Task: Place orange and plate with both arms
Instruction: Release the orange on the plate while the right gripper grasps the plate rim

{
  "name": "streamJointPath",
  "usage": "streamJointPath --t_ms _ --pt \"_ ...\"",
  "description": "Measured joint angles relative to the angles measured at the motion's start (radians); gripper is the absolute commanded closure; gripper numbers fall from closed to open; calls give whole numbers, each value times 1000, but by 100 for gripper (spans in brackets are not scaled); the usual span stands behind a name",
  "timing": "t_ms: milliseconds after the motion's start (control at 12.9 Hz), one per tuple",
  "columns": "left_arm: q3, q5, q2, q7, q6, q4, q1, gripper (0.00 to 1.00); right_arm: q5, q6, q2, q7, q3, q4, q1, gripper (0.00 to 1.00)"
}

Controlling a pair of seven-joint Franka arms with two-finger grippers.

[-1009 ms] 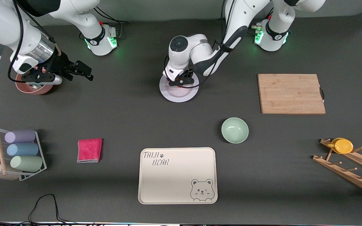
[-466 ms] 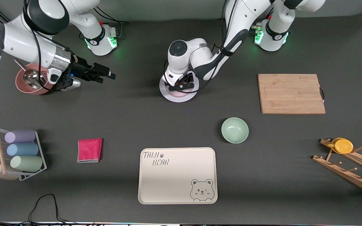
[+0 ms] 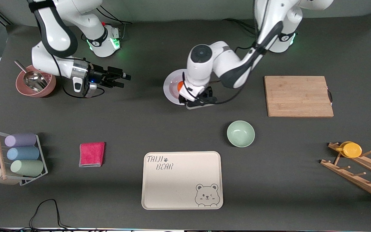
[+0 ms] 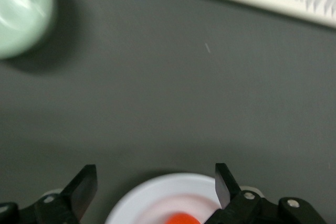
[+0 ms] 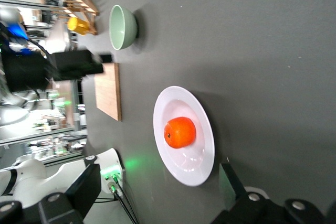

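Observation:
The orange (image 3: 180,86) lies in the white plate (image 3: 172,84), in the middle of the table nearer the robots' bases. My left gripper (image 3: 200,101) hangs open over the plate's edge that is nearest the front camera, and its wrist hides part of the plate. In the left wrist view the open fingers (image 4: 84,187) frame the plate (image 4: 157,203) and the orange (image 4: 181,219). My right gripper (image 3: 124,80) is open and empty, beside the plate toward the right arm's end. The right wrist view shows the orange (image 5: 180,132) on the plate (image 5: 197,166).
A pink bowl with a metal scoop (image 3: 35,84) stands near the right arm. A wooden cutting board (image 3: 298,96), a green bowl (image 3: 240,133), the bear tray (image 3: 181,180), a red cloth (image 3: 91,154), a cup holder (image 3: 18,158) and a wooden rack with a yellow cup (image 3: 353,149) also stand on the table.
My left gripper has lifted off the plate and shifted toward the front camera, leaving the orange on the plate. My right gripper has swung from the pink bowl toward the plate.

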Motion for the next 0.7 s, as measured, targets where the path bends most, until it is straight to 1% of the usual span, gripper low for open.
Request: streamJointPath --t_ms 155,310,388,543,698 --pt "3 -38 -55 115 -134 58 90 0 168 -9 108 -219 1 -21 3 0" --pt "8 -47 -102 237 -314 141 195 0 304 -40 218 -383 3 -22 17 0" --pt "9 -50 -120 303 -378 171 253 0 360 -60 265 -449 5 -21 24 0" --pt "11 -53 -148 430 -440 198 373 0 470 -95 349 -557 12 -19 44 0" --pt "12 -58 -171 587 -483 202 496 0 587 -135 427 -639 45 -15 61 0"
